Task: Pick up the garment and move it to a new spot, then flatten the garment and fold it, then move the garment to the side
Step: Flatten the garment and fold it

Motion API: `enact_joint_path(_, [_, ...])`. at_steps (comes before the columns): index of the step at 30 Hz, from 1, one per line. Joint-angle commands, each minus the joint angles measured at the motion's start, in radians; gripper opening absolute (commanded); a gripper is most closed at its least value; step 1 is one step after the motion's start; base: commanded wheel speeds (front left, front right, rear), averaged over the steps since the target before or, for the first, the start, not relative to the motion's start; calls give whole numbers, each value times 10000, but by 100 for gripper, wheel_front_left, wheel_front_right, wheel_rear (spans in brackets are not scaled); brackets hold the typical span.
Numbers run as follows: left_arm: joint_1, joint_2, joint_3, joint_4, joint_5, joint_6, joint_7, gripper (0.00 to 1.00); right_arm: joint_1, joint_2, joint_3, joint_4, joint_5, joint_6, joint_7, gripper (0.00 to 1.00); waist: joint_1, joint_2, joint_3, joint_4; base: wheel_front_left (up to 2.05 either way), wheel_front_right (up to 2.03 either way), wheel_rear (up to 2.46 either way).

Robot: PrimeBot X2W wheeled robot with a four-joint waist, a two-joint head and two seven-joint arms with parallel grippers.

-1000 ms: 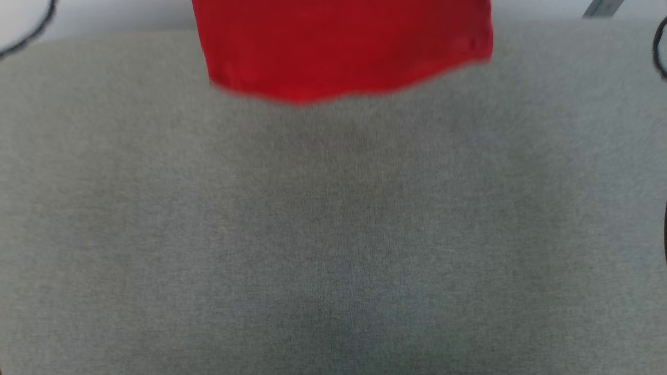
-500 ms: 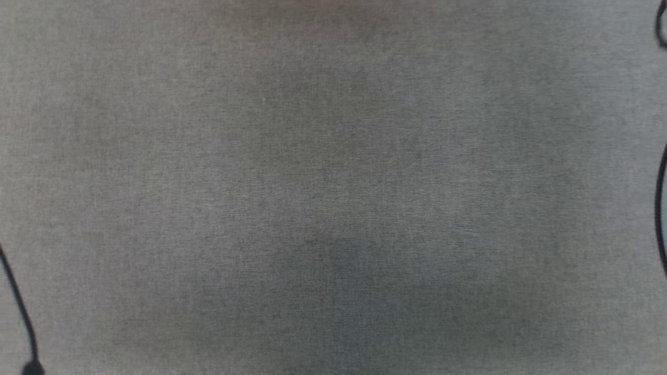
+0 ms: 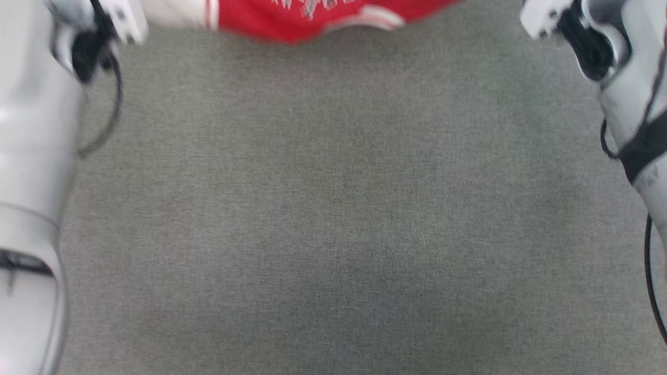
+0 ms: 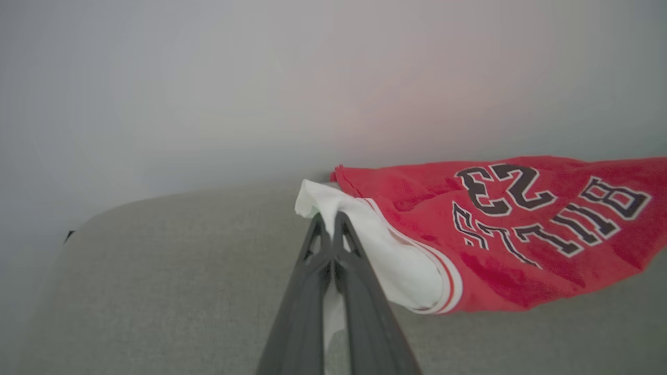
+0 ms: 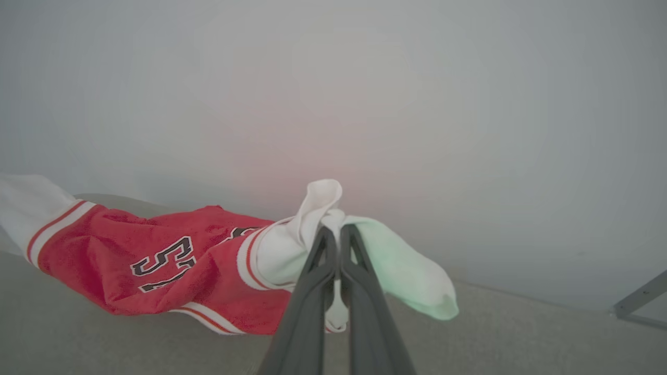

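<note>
At the far end of the grey padded surface (image 3: 333, 208), the shirt (image 4: 521, 234) hangs spread between the two arms, low over the padding; whether its sagging middle touches it I cannot tell. The left gripper (image 4: 327, 216) is pressed together on one white sleeve, and the right gripper (image 5: 337, 229) pinches the other sleeve the same way. The cloth looks light, limp and quick to crease, so it should droop and drag. Sleeve ends suit spreading, while shoulders or hem would likely steady folding better. The surface's far edge lies just behind the shirt, below a pale wall (image 4: 208, 78). The broad bare stretch nearer the robot gives working room.
</note>
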Motion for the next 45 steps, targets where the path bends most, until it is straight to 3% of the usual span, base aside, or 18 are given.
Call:
enact_joint_path(1, [313, 4, -114, -139, -81, -19, 236, 0, 256, -165, 86, -165, 235, -2, 253, 0, 0, 0, -260, 109, 0, 0, 0])
enact_joint_path(11, [3214, 979, -469, -2019, -1148, 4, 2086, 0, 3033, -1698, 224, -1978, 2356, 0, 3330, 0, 0, 0, -1204, 310, 0, 0, 0])
enact_joint_path(16, [4980, 1540, -386, -3839, -1583, 571, 2683, 0, 4479, -2265, -33, -2731, 2729, 0, 4685, 0, 0, 0, -1527, 392, 0, 0, 0])
enact_joint_path(20, [6682, 2104, -183, -5956, -1997, 1410, 3174, 0, 5649, -2612, -478, -3462, 2896, 0, 5618, 0, 0, 0, -1768, 424, 0, 0, 0])
enact_joint_path(31, [11314, 3710, 222, -11831, -2916, 4285, 4240, 0, 9361, -3127, -2170, -6407, 2818, 0, 8211, 0, 0, 0, -2124, 466, 0, 0, 0])
enact_joint_path(39, [13081, 4216, 258, -13364, -3224, 5185, 4425, 0, 11911, -2462, -3972, -8494, 1982, 0, 9695, 0, 0, 0, -2038, 526, 0, 0, 0])
enact_joint_path(45, [13360, 4158, 298, -13458, -3330, 5168, 4231, 0, 13194, -1386, -5082, -9909, 929, 0, 10535, 0, 0, 0, -1865, 598, 0, 0, 0])
